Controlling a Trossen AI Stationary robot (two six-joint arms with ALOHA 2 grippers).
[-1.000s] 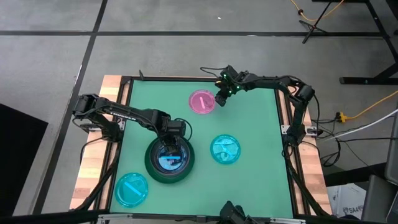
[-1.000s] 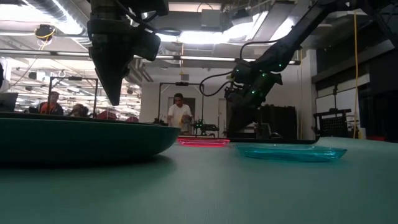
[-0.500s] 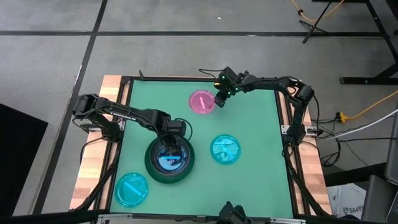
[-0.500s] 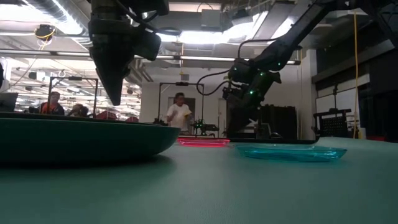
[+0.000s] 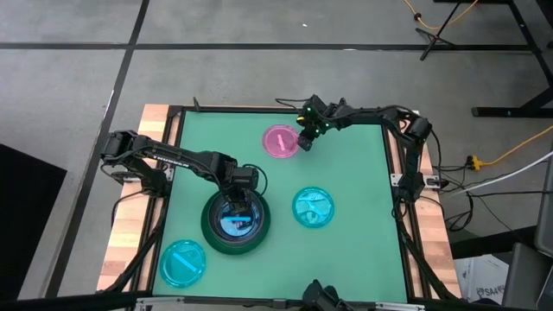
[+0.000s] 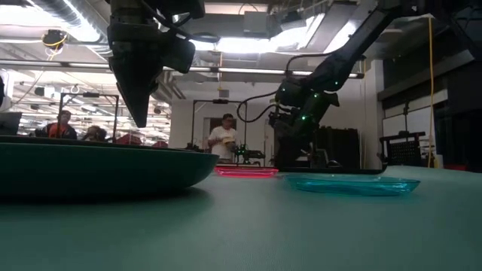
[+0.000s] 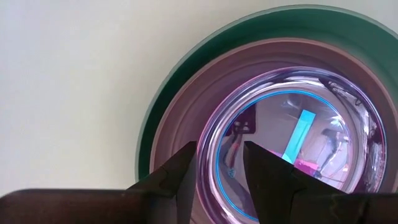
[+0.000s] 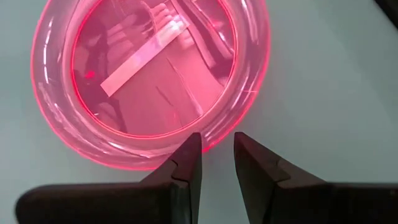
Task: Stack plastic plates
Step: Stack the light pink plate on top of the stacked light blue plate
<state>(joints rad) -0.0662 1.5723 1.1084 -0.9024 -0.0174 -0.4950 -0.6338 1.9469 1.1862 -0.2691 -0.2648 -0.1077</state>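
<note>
The plates lay spread over the green bench [image 5: 363,242]: a stack [image 5: 235,221] near the left-front part, a pink plate [image 5: 280,141] toward the far edge, a cyan plate [image 5: 312,208] right of the stack, and another cyan plate [image 5: 182,263] at the front-left corner. The stack's base was a large dark green plate [image 7: 163,121], round and shallow with a wide flat rim; inside it sat a duller pinkish plate [image 7: 186,106], and on top a small translucent one with a bright blue edge line and glossy reflections. The lone pink plate was translucent, glowing red-pink at its thick raised rim [image 8: 56,118], with a glossy flat floor. The nearer cyan plate was see-through with a low rim, and in the low view it sat flat on the bench [image 6: 354,183], apart from the pink one behind it [image 6: 246,171]. The left gripper [image 7: 221,171] hung over the stack, its fingers [image 7: 267,168] spread a little, a narrow gap between them above the top plate's rim and nothing pinched. The right gripper [image 8: 216,155] hovered at the pink plate's edge on the side nearest the right arm, its fingers [image 8: 186,165] slightly apart with the rim just ahead of the tips, gripping nothing. People stood in the room beyond the bench [image 6: 224,138].
</note>
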